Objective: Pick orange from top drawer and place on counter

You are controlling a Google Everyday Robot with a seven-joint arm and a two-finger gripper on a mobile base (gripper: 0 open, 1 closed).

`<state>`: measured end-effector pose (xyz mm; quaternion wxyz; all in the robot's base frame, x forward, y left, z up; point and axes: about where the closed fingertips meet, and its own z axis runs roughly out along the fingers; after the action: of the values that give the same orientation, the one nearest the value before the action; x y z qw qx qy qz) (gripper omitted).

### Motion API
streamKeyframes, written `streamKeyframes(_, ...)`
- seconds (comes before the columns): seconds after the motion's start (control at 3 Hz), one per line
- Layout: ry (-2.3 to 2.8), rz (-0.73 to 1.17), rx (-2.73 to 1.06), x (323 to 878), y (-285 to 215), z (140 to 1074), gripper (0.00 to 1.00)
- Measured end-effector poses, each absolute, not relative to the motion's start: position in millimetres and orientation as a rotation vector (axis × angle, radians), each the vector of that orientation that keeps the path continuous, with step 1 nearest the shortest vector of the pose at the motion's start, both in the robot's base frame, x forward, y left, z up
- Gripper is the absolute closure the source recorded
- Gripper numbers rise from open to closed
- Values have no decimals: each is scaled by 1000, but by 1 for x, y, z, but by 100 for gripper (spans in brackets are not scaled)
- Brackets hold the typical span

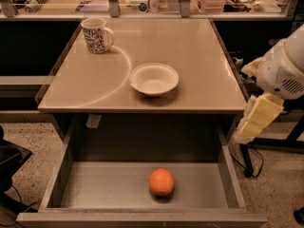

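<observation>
The orange (161,181) lies on the grey floor of the open top drawer (95,189), slightly right of its middle and near the front. The glossy beige counter (199,56) is above and behind the drawer. My gripper (256,118), a pale yellow part under the white arm (285,70), hangs at the right edge of the view, beside the counter's front right corner. It is above and to the right of the orange, well apart from it, and holds nothing that I can see.
A white bowl (154,79) sits near the counter's front middle. A patterned mug (97,34) stands at its back left. A cluttered wooden shelf with metal posts (142,4) runs behind. Cables and a stand leg (251,160) lie on the floor at right.
</observation>
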<state>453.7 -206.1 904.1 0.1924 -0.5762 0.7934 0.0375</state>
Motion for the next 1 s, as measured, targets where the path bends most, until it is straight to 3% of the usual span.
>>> streamKeyframes(0.67, 2281, 417, -1544, 400, -147, 828, 0)
streamKeyframes(1.0, 2290, 430, -1557, 393, -143, 822, 0)
